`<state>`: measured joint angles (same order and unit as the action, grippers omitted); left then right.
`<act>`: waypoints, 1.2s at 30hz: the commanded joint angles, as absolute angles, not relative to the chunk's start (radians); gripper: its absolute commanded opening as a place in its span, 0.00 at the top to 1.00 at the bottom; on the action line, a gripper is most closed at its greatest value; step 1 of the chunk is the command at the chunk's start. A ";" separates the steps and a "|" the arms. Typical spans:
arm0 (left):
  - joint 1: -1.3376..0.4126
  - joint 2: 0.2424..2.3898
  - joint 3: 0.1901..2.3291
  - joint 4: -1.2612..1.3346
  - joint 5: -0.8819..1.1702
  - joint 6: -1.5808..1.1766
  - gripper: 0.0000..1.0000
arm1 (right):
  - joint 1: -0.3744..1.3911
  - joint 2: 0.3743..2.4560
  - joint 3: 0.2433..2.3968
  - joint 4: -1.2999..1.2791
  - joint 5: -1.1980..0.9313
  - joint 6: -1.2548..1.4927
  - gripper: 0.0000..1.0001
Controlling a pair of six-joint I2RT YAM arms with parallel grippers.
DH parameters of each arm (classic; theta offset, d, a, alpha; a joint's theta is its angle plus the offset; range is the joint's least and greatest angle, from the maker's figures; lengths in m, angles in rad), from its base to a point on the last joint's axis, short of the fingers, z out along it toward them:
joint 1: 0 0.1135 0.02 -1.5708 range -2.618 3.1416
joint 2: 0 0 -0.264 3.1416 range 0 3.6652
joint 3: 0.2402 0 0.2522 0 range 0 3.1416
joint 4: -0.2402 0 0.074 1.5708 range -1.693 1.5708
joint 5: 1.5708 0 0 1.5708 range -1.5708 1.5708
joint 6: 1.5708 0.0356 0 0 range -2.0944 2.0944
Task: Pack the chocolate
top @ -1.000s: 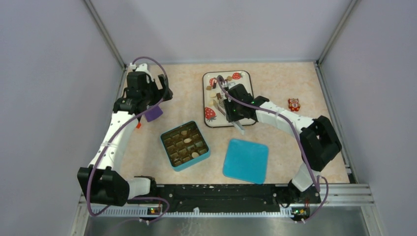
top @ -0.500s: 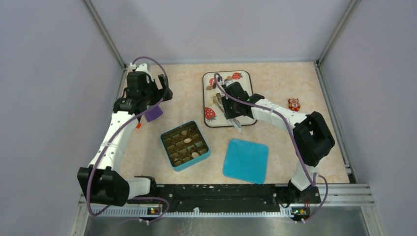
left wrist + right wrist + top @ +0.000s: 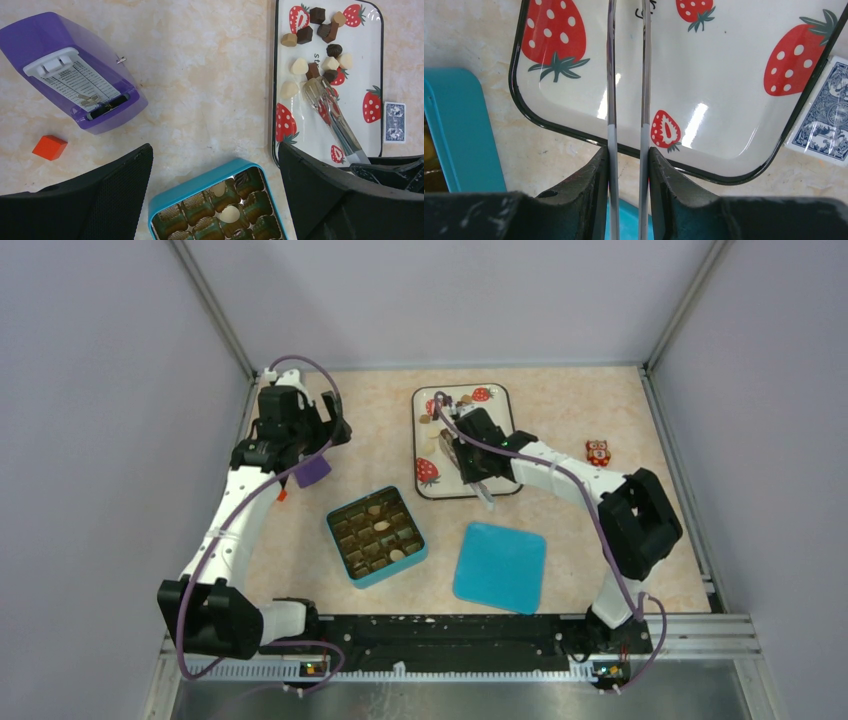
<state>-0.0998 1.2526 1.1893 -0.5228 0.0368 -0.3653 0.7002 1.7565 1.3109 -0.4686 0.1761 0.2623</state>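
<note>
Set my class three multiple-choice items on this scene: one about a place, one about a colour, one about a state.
1. Where do the unpacked chocolates lie?
A on a wooden shelf
B on the strawberry tray
C in a glass bowl

2. What colour is the box?
A teal
B purple
C orange

3. How is the right tool?
A open, empty
B shut on a spoon
C shut on the tongs

Answers:
1 B, the chocolates cluster at the tray's far end.
2 A, its walls are teal.
3 C, its fingers squeeze the tongs' two arms.
</note>
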 commanded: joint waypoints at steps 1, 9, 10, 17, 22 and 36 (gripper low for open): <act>-0.097 1.232 1.180 -0.480 0.039 -0.368 0.01 | 0.712 1.633 1.329 -0.483 0.181 0.251 0.97; -0.097 1.222 1.167 -0.477 0.027 -0.368 0.01 | 0.713 1.465 1.268 -0.523 0.081 0.245 1.00; -0.097 1.221 1.167 -0.477 0.026 -0.368 0.01 | 0.714 1.445 1.260 -0.523 0.053 0.239 1.00; -0.097 1.212 1.173 -0.479 0.009 -0.371 0.01 | 0.808 1.356 1.247 -0.581 -0.056 0.166 1.00; -0.097 1.210 1.176 -0.480 0.009 -0.377 0.01 | 0.901 1.364 1.236 -0.610 -0.098 0.123 1.00; -0.097 1.202 1.171 -0.486 0.009 -0.377 0.01 | 0.990 1.437 1.183 -0.558 -0.058 0.124 0.96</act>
<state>-0.0998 1.2385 1.1698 -0.5232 0.0139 -0.3683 0.9798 1.4288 1.1885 -0.6189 -0.0753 0.1383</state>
